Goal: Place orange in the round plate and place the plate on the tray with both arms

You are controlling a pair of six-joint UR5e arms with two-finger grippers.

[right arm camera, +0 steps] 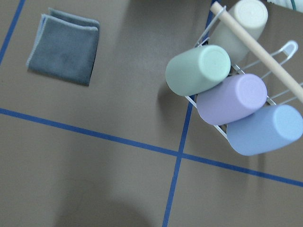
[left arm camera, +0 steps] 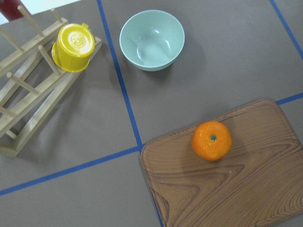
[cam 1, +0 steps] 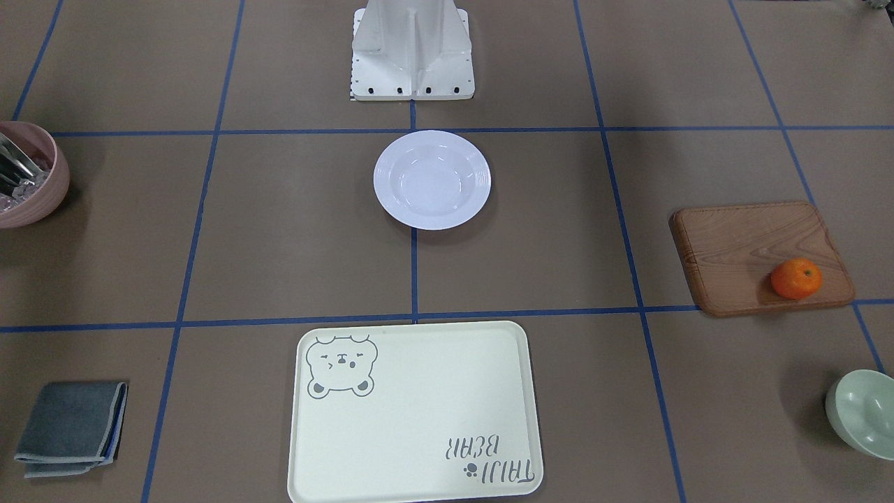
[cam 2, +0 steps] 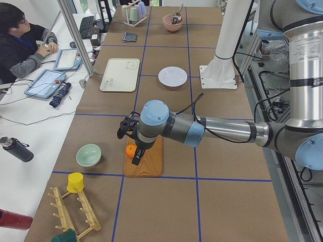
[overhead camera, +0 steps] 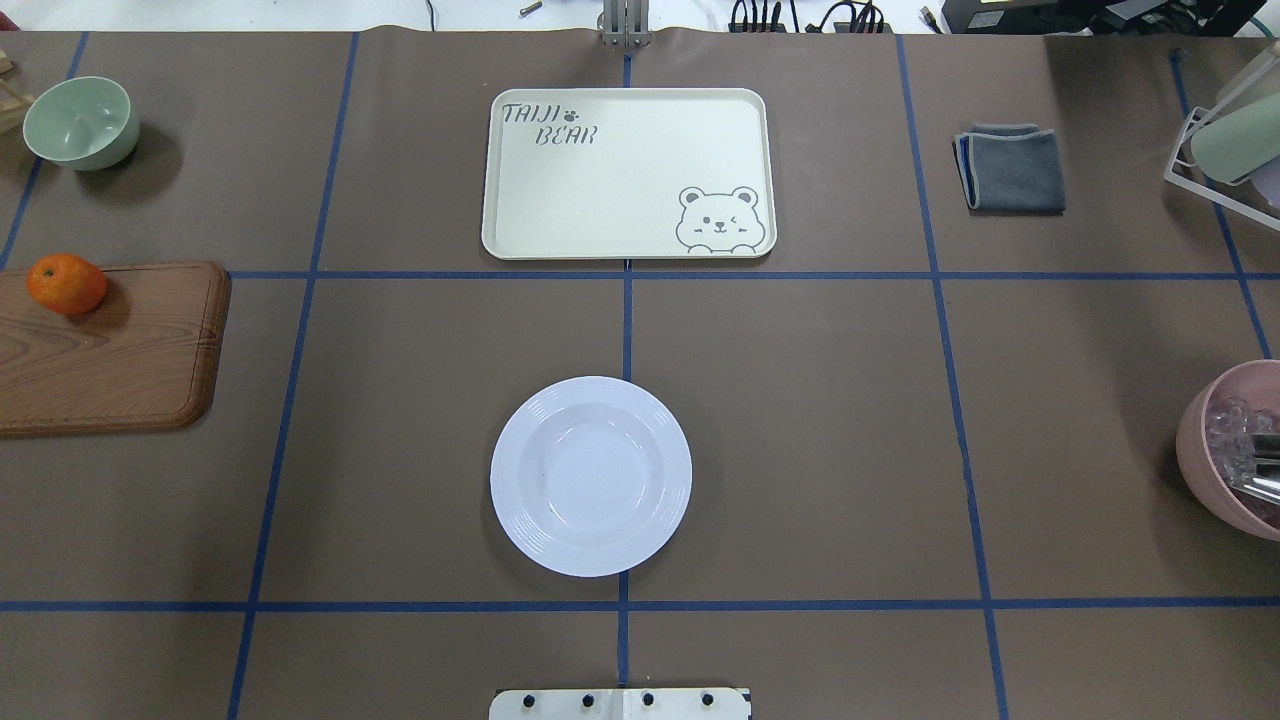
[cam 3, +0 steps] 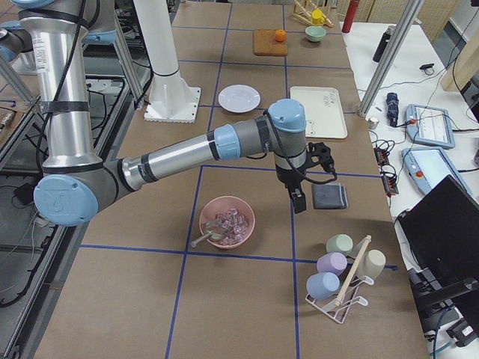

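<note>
I see the dimpled orange (cam 1: 796,279) resting on the grained wooden board (cam 1: 740,244); the glossy ridged round plate (cam 1: 431,179) lies apart from the smooth cream tray (cam 1: 419,419). My left claw (cam 2: 135,157) and right claw (cam 3: 299,202) are both open and empty.

wooden board (cam 1: 740,244), green bowl (cam 1: 865,413), grey cloth (cam 1: 70,426)

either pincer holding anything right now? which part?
Nothing visibly held. The orange lies free on the wooden board, the left pincer above it; the right pincer hangs near the grey cloth. Open or shut: both open.
</note>
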